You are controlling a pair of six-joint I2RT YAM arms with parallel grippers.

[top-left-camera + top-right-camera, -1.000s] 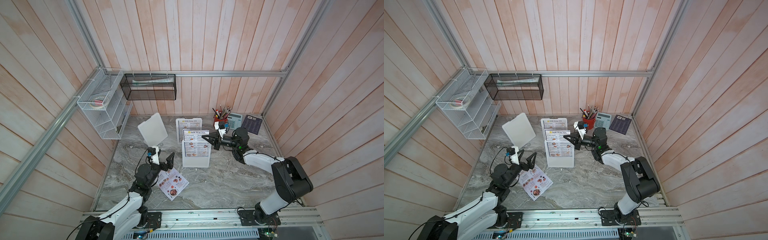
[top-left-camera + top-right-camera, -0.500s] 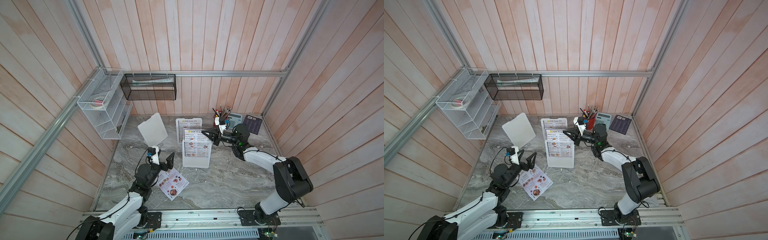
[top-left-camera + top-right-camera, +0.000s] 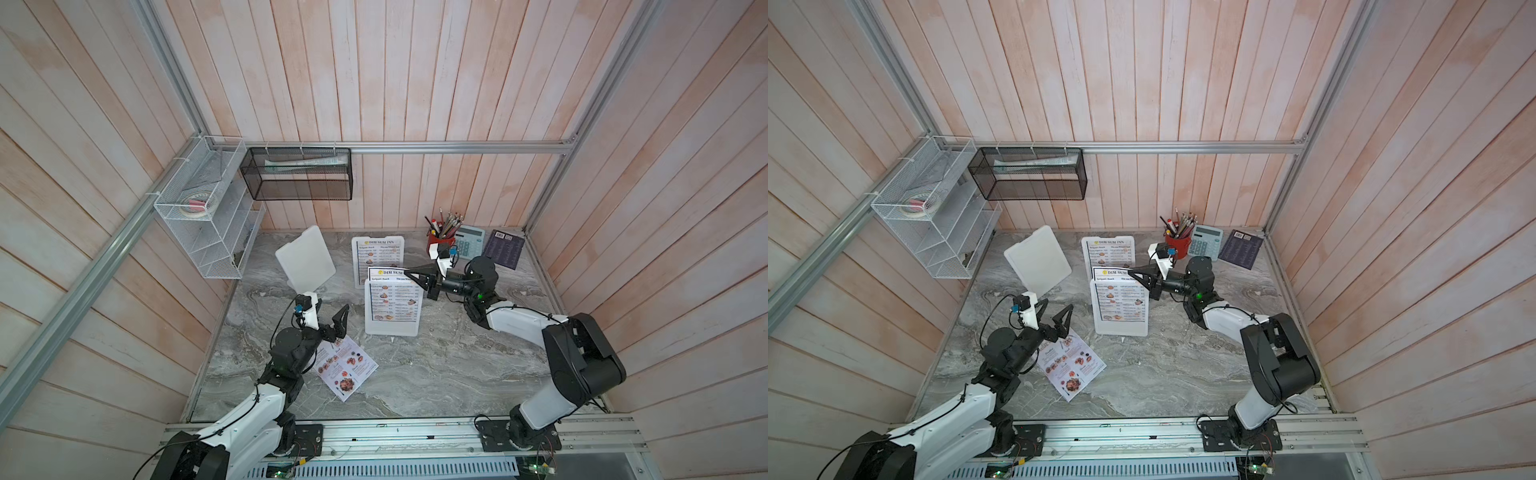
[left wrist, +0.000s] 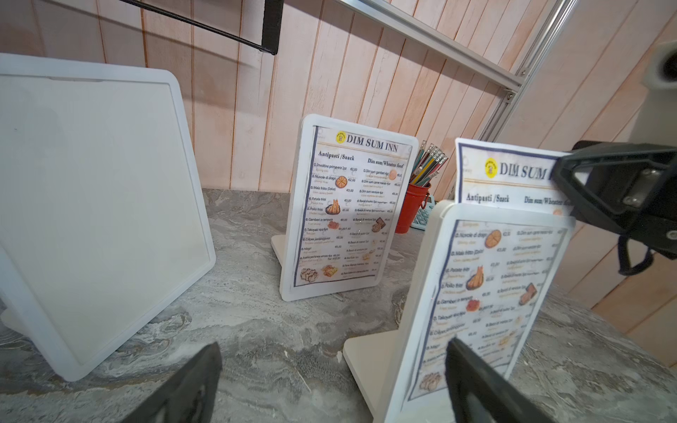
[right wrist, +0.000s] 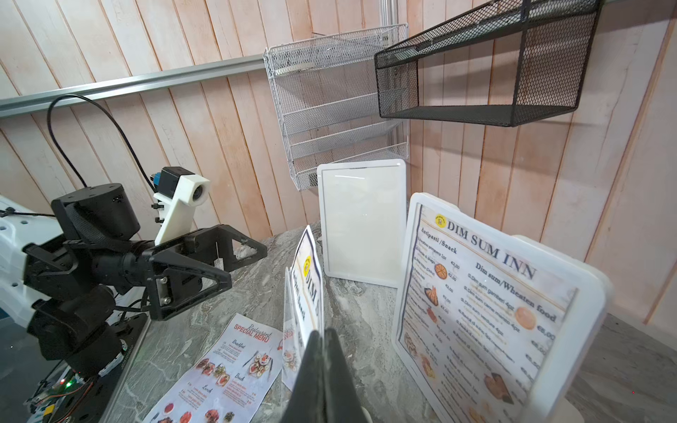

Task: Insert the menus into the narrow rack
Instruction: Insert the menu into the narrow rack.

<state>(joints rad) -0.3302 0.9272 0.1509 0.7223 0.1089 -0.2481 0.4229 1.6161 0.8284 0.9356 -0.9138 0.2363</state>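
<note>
Front menu [image 3: 386, 272], white, dark-bordered, headed DIM SUM INN with small food photos, stands part-way down in the front stand [image 3: 390, 329], its heading clear of the rim. Right gripper [image 3: 409, 275], jaws pressed together, pinches that sheet's upper corner. Menus counted: three. The rear menu [image 3: 377, 257], same print, sits fully in the rear stand [image 4: 329, 292] beyond the right gripper's tips. The colourful Special Menu [image 3: 345, 368] lies flat on the table [image 3: 436, 365] just below the left gripper [image 3: 1054, 314], which is spread wide and holds nothing. Stands counted: three, white; the empty stand [image 3: 305, 257] is ahead of the left gripper.
</note>
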